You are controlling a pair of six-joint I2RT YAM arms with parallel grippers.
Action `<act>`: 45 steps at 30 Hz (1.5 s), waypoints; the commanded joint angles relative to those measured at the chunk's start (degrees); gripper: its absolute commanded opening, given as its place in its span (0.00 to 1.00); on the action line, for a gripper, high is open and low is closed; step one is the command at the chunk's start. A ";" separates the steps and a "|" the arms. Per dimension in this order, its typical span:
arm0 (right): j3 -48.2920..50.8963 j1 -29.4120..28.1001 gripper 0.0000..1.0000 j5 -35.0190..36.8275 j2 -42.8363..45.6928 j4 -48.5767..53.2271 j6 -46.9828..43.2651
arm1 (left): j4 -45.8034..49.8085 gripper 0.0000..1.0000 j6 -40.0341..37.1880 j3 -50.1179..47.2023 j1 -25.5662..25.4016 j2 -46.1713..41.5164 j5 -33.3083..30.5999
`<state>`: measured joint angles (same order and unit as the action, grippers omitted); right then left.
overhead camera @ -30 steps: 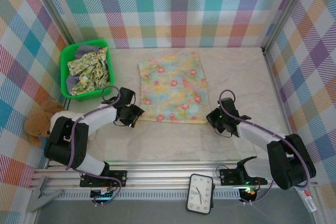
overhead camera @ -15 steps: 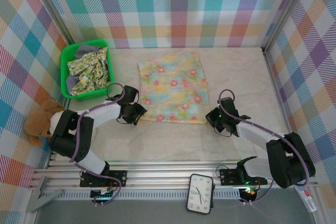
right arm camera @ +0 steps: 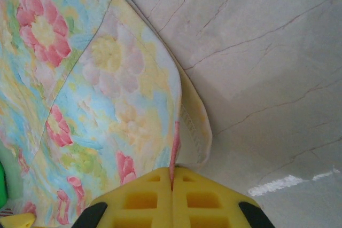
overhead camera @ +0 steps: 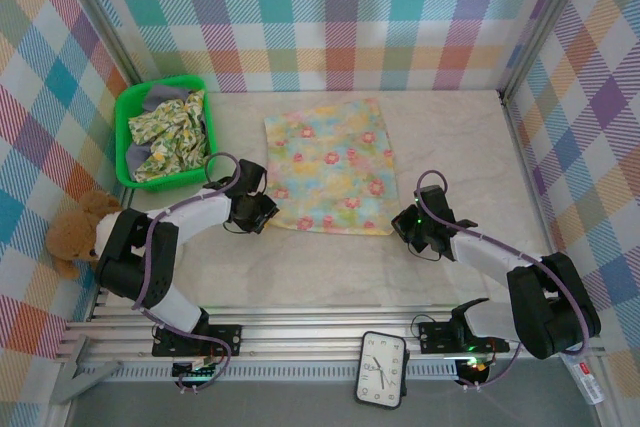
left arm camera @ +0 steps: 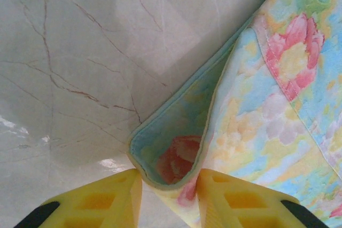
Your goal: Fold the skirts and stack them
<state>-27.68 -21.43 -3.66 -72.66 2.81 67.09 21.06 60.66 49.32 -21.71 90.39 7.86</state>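
Note:
A pale pastel flowered skirt (overhead camera: 330, 165) lies spread flat on the marble table (overhead camera: 450, 137). My left gripper (overhead camera: 262, 215) is at its near left corner. In the left wrist view the yellow fingers (left arm camera: 230, 201) stand apart on either side of a raised fold of that skirt (left arm camera: 267, 105), the gripper (left arm camera: 168, 193) open around it. My right gripper (overhead camera: 405, 222) sits at the near right corner. In the right wrist view the gripper (right arm camera: 172, 177) is shut on the skirt's (right arm camera: 80, 78) lifted edge. A yellow-green floral skirt (overhead camera: 175, 132) and a grey-lavender one (overhead camera: 160, 97) lie crumpled in the green basket (overhead camera: 125, 137).
The green basket stands at the back left against the plaid wall. A brown teddy bear (overhead camera: 75, 232) sits at the left edge below it. A small clock (overhead camera: 382, 382) rests on the front rail between the arm bases. Plaid walls enclose the table on three sides.
The left gripper has moved right onto the skirt's near left corner and its fingers have drawn closer around the fold. The right arm has hardly moved.

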 commanded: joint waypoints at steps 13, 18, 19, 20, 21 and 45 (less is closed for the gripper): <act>0.97 -0.27 0.00 0.40 2.07 0.89 -0.03 | 1.27 0.28 1.39 -1.02 -1.61 1.72 -1.79; 3.14 -0.28 0.00 1.41 5.31 -2.73 -1.12 | 1.15 0.16 0.79 -0.04 -1.64 1.28 -3.86; 3.40 -0.28 0.00 1.70 6.23 -3.27 -1.57 | 1.37 0.12 0.69 0.39 -1.66 1.05 -4.28; 3.57 -0.21 0.00 2.02 7.19 -3.53 -2.14 | 1.65 0.07 0.55 0.76 -1.60 0.60 -4.78; 3.65 -0.28 0.00 2.37 8.16 -3.59 -2.86 | 2.19 0.03 0.38 1.03 -1.74 0.04 -5.53; -14.20 0.13 0.00 9.20 15.50 -5.39 -22.26 | 22.68 0.00 -12.26 21.57 -2.96 -12.42 -11.88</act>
<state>-36.32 -21.47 2.02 -51.11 2.48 52.64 42.28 53.32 67.66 -27.16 74.13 -2.35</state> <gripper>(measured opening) 0.061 0.055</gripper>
